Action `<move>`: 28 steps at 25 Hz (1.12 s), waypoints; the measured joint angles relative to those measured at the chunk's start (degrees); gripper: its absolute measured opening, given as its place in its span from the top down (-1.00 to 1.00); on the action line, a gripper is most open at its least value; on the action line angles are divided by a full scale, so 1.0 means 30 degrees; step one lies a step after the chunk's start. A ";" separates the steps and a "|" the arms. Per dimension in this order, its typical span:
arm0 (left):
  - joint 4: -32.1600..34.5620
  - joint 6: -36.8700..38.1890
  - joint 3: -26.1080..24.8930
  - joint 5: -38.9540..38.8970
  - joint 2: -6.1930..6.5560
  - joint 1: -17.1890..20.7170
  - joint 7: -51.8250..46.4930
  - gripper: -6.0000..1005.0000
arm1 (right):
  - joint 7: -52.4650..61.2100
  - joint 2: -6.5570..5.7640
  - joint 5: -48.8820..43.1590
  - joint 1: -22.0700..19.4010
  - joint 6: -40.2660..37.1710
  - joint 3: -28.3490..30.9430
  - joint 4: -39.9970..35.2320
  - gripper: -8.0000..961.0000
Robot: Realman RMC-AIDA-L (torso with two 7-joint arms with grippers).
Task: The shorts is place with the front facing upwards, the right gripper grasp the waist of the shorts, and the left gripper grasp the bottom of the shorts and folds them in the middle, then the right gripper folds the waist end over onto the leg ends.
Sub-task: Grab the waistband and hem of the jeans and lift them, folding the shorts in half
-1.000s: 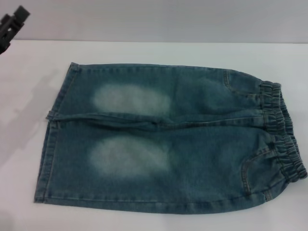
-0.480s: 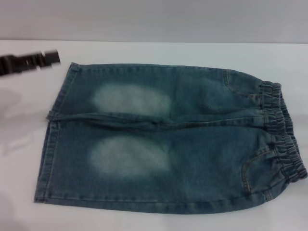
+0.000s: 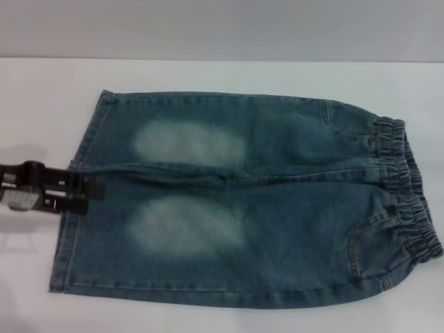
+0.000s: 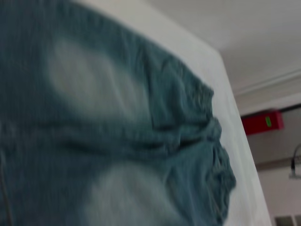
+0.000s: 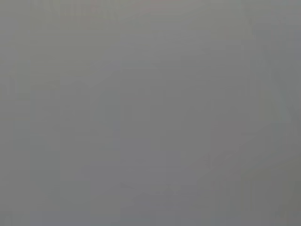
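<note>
Denim shorts (image 3: 236, 201) are laid flat, front up, on a white table (image 3: 41, 90), w/ both legs pointing to the robot's left and the waist to its right. The waist of the shorts (image 3: 409, 187) is seen as a gathered, darker elastic band at the right end; in the left wrist view it appears as the ruffled edge (image 4: 221, 165) nearest the table's far side. The bottom of the shorts (image 3: 69, 222), i.e. two straight stitched leg hems, lies at the left end, approx. in line. Pale faded patches are visible on each leg.

The left gripper (image 3: 87, 189) is shown at the leg hems, reaching in from the left at the gap between the two legs, its black fingers overlapping the hem edge of the fabric. The fingers are apart, not closed on the denim; contact w/ the cloth is unclear.

The right gripper is not seen in the head view, and the right wrist view shows only a uniform grey field. The waist is not held by any gripper.
</note>
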 joint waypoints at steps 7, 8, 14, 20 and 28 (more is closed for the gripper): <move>-0.0131 0.1133 0.0130 0.0250 0.0208 0.0944 -0.1859 -0.52 | -0.0080 -0.0007 0.0004 0.0253 0.0920 0.0247 -0.0177 -0.56; -0.0131 0.1152 0.0138 0.0263 0.0221 0.1068 -0.1944 -0.52 | -0.0081 -0.0008 0.0004 0.0280 0.0935 0.0252 -0.0179 -0.56; -0.0130 0.0780 0.0166 0.0596 0.0263 0.1819 -0.2280 -0.52 | -0.0085 -0.0008 0.0003 0.0505 0.1230 0.0234 -0.0190 -0.56; -0.0396 -0.0787 0.0228 0.1530 -0.0296 0.2285 -0.2072 -0.51 | 0.0028 -0.0008 0.0005 0.0562 0.1419 0.0209 -0.0209 -0.56; -0.0843 -0.1458 0.0293 0.2635 -0.0537 0.2102 -0.1630 -0.51 | 0.0051 0.0003 -0.0096 0.0662 0.1424 0.0122 -0.0106 -0.56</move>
